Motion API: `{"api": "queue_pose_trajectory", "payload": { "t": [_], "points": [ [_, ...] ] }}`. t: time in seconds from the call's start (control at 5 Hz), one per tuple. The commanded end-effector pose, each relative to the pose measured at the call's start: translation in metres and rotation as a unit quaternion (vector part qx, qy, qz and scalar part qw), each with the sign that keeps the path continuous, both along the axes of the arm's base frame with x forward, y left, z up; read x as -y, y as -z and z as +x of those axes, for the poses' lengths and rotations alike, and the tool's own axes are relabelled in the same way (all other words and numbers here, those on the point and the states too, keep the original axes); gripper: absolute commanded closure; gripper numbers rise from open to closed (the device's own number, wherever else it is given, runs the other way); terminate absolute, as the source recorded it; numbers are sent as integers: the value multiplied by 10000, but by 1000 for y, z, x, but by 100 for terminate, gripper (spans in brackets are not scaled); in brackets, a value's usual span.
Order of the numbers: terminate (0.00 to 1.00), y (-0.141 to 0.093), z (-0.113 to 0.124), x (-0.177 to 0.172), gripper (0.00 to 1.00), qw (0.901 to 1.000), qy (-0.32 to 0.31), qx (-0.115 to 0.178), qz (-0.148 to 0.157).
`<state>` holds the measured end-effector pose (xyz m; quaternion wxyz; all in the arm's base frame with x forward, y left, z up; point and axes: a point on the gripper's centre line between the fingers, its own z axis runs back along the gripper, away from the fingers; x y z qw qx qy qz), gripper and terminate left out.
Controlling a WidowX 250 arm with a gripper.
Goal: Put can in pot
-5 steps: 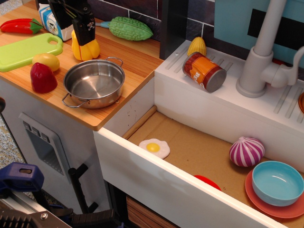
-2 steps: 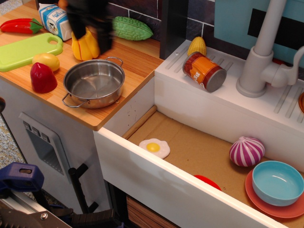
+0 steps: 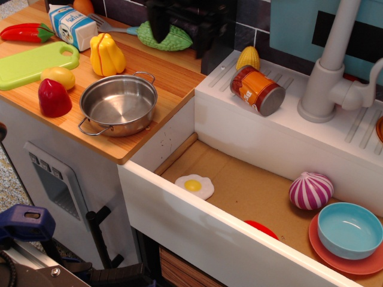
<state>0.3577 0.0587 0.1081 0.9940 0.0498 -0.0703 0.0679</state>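
The can (image 3: 257, 89), with its orange and dark red label, lies on its side on the white sink ledge (image 3: 287, 128), next to a corn cob (image 3: 248, 58). The shiny steel pot (image 3: 118, 104) stands empty on the wooden counter (image 3: 173, 84) to the left. My gripper (image 3: 179, 31) is a dark, blurred shape at the top edge, above the green gourd (image 3: 170, 39). It is about midway between pot and can and touches neither. Its fingers stand apart and hold nothing.
On the counter are a yellow pepper (image 3: 106, 55), milk carton (image 3: 72, 25), green cutting board (image 3: 33, 63), chili (image 3: 27, 31) and a red fruit (image 3: 54, 97). The sink basin holds a fried egg (image 3: 194, 185), purple onion (image 3: 311, 190) and blue bowl (image 3: 350, 229). The faucet (image 3: 326, 72) stands right of the can.
My gripper has moved right and back, from over the yellow pepper to above the green gourd. The pepper and milk carton are uncovered now. Can and pot have not moved.
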Motion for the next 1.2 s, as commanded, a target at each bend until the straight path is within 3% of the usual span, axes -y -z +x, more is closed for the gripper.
{"api": "queue_pose_trajectory", "payload": {
  "t": [0.0, 0.4, 0.6, 1.0],
  "points": [
    [0, -23, 27, 39, 0, 9948, -902, 481, -25],
    [0, -1, 45, 72, 0, 9797, -1814, 794, -315],
    [0, 14, 47, 78, 0, 9661, -2348, 1001, -381],
    [0, 40, 47, 74, 0, 9540, -2638, 1202, -766]
  ]
}}
